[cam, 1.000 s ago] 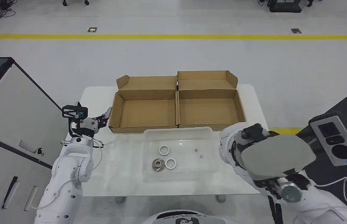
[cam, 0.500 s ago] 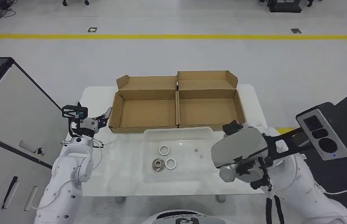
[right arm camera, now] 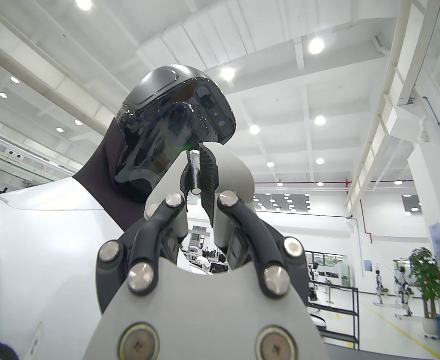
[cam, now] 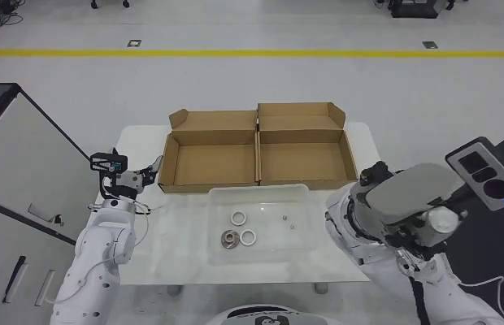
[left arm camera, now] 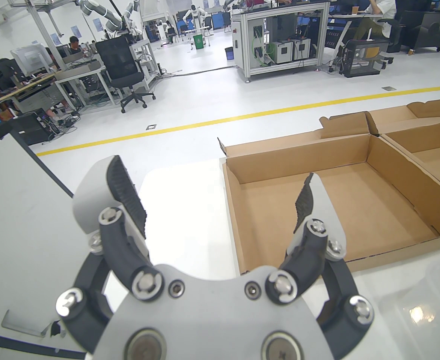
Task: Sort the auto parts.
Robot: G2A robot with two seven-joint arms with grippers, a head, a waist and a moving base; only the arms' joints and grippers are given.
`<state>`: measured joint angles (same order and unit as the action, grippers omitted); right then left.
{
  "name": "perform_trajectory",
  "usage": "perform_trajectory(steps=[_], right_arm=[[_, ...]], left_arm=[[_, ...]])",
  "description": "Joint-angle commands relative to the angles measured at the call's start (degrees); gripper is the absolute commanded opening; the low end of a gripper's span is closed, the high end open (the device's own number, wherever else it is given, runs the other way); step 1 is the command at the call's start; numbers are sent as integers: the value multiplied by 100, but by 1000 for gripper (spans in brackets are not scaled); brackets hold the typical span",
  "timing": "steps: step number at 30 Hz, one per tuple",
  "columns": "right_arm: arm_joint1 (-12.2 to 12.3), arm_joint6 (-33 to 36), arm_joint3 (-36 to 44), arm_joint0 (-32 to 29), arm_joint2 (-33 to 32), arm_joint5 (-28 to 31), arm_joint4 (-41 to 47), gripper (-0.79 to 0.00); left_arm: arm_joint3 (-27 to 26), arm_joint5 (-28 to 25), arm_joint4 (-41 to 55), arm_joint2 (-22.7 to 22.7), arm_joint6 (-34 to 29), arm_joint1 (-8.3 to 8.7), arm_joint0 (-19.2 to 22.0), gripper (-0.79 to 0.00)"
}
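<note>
Right wrist view shows a threaded bolt (right arm camera: 195, 176) pinched between the pads of the right gripper (right arm camera: 196, 159), which is closed narrowly on it. White rings (cam: 238, 217) and a metal part (cam: 228, 239) lie in the clear tray (cam: 260, 192). Left of the tray, the left gripper (left arm camera: 212, 174) hangs spread wide, holding nothing.

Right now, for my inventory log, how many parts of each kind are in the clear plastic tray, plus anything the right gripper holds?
White rings in the clear plastic tray: 2
Grey metal round part: 1
Tiny pieces, too small to identify: 2
Threaded metal bolt in the right gripper: 1
Total: 6
</note>
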<state>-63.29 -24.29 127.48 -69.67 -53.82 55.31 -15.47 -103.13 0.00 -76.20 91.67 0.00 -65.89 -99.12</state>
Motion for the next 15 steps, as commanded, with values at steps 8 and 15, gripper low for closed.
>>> perform_trajectory(steps=[8, 15], right_arm=[[-23, 1086, -162, 64, -67, -379, 178, -785], [77, 2450, -199, 127, -311, -503, 501, -785]], left_arm=[[0, 0, 0, 0, 0, 0, 0, 0], [0, 0, 0, 0, 0, 0, 0, 0]])
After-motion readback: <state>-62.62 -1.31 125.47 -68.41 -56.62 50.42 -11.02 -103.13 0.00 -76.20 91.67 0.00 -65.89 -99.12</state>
